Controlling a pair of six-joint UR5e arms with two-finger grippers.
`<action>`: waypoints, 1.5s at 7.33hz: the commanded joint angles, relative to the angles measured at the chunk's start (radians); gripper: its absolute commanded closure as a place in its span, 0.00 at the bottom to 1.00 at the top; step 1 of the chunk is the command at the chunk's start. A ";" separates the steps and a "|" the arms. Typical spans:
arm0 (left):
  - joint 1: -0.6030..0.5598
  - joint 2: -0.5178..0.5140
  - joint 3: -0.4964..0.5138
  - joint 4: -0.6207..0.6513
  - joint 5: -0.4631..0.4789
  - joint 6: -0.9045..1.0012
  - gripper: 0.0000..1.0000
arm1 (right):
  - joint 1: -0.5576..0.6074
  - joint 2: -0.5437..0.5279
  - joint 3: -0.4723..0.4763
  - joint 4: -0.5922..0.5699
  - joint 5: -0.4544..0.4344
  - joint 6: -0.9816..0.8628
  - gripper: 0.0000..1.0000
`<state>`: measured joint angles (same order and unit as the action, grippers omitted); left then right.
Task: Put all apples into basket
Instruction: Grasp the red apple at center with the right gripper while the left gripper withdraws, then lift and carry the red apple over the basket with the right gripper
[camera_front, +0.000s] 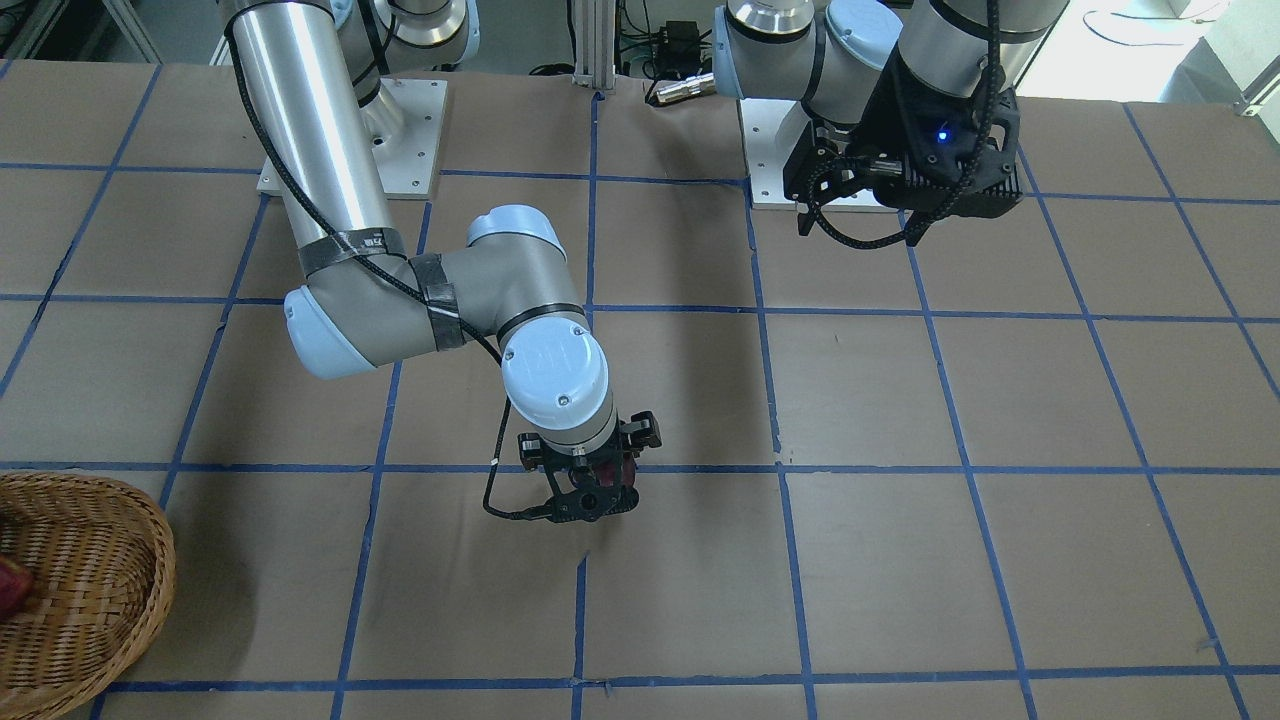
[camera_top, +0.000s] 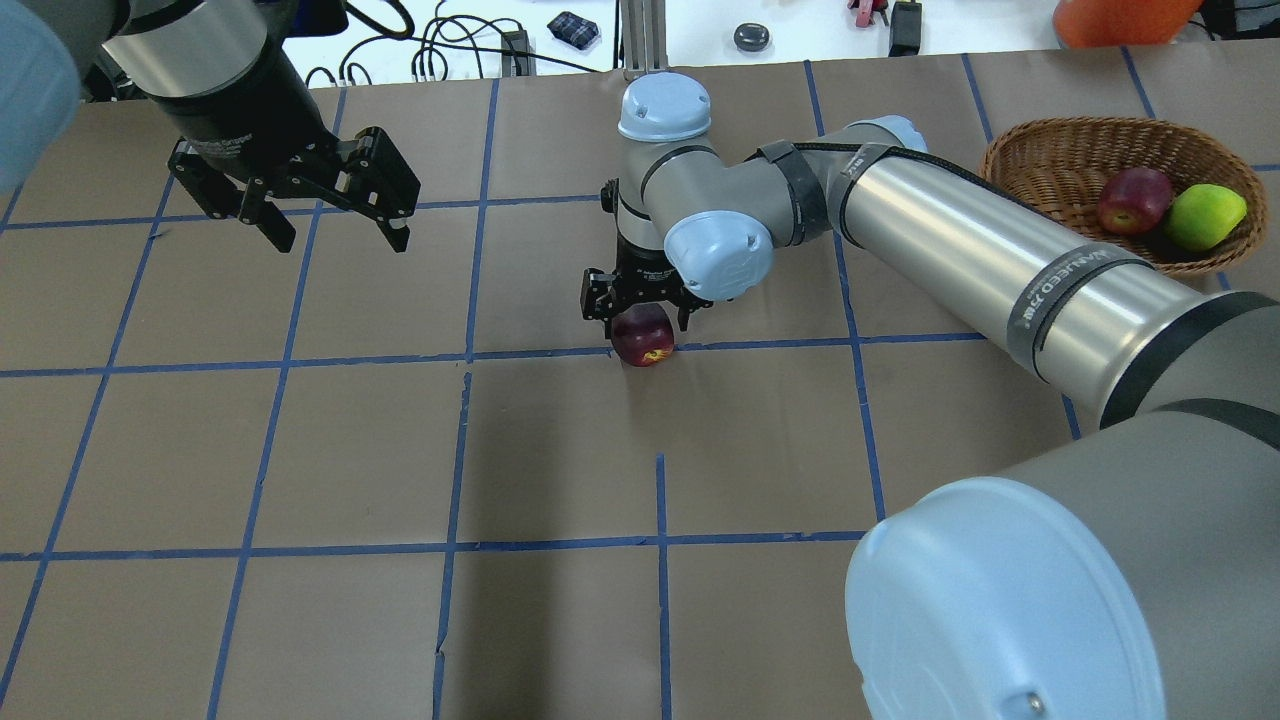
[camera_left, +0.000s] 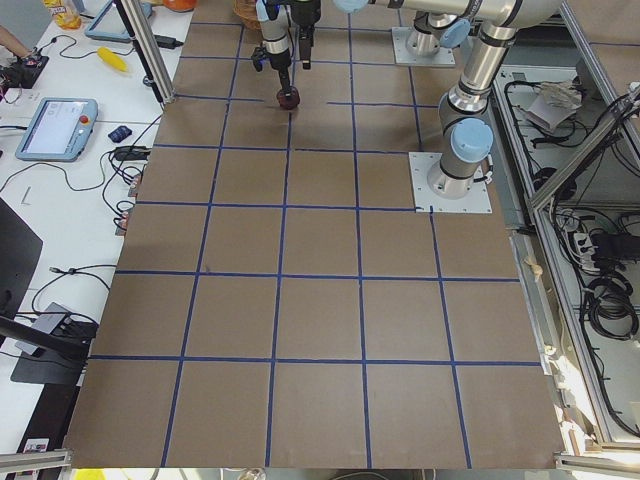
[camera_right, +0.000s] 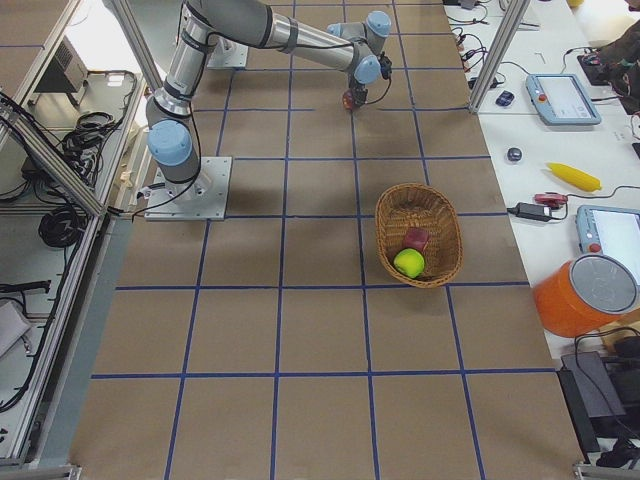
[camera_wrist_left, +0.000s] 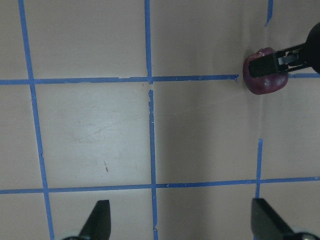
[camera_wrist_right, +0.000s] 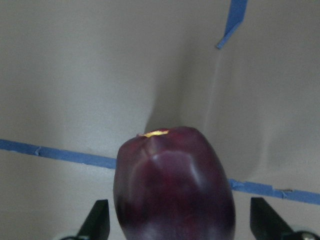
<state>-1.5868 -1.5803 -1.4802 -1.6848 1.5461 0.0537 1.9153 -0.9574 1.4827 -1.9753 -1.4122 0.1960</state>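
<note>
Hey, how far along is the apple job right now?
Done: the red apple and green apple lie in the basket. In hand: the open right gripper straddles the maroon apple, not yet gripped. Left: grasping it and carrying it to the basket.

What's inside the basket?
Two apples lie in the basket: a red apple and a yellow-green apple, side by side. The basket's bottom under them is hidden. The third, dark apple is not inside; it is out on the table.
</note>
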 joint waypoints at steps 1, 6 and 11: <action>0.005 -0.001 -0.002 0.037 0.002 0.000 0.00 | 0.007 0.009 0.010 -0.019 0.001 0.017 0.07; 0.027 -0.003 0.000 0.043 0.000 -0.011 0.00 | -0.076 -0.039 -0.157 0.111 -0.019 0.002 1.00; 0.027 -0.003 -0.002 0.043 0.000 -0.011 0.00 | -0.525 -0.086 -0.277 0.311 -0.180 -0.247 1.00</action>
<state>-1.5601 -1.5831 -1.4818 -1.6413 1.5463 0.0434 1.4765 -1.0530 1.2068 -1.6561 -1.5510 0.0622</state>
